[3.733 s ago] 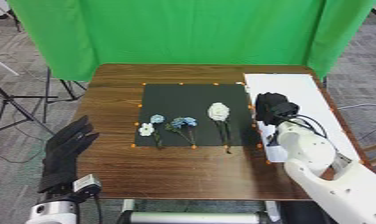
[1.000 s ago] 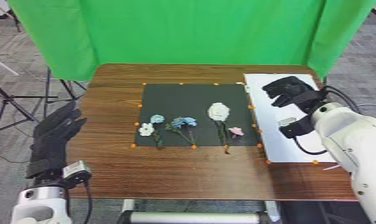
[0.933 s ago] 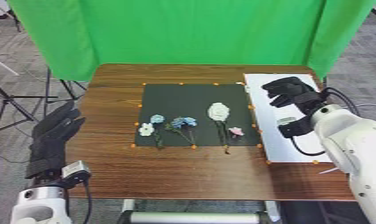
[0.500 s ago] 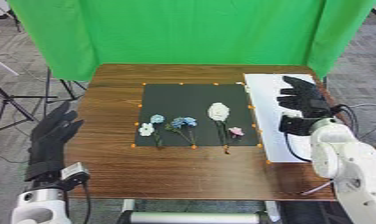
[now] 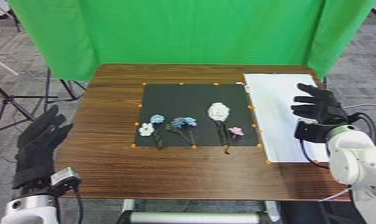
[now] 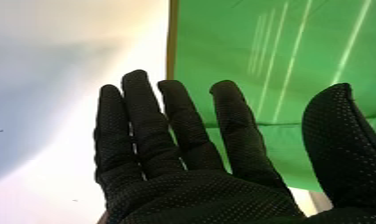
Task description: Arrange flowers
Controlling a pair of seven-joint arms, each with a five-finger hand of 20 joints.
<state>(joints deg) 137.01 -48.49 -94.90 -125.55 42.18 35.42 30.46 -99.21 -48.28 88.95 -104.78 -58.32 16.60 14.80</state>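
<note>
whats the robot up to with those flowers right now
Neither hand is holding a flower. Five pieces lie on the black sheet, left to right: a small white flower, a light blue one, a blue bunch, a large white bloom and a pink flower. The right hand is open over the white sheet; the left hand is off the table's left edge.

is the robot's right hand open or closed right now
Open: the right hand has its fingers straight and its thumb spread apart from them, with nothing in its palm.
</note>
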